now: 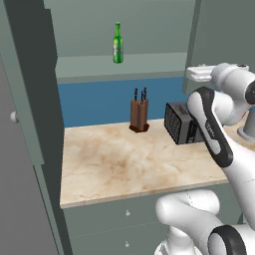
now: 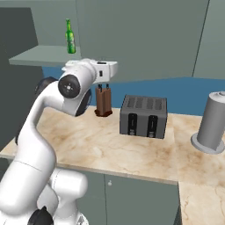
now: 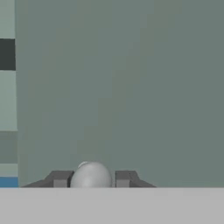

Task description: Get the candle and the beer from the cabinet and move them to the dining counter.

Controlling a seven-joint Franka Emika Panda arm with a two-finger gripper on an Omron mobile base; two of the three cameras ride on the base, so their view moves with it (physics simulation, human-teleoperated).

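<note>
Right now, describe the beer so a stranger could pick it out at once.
Look above the marble worktop to the open grey-green cabinet; on its shelf stands the beer. It is a slim green bottle with a long neck, upright and alone up there, while the brown knife block and dark toaster sit below on the worktop.

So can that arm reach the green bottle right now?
Probably not yet: the gripper grips a door knob. The beer stands unblocked on the open shelf, so letting go should free the way.
</note>
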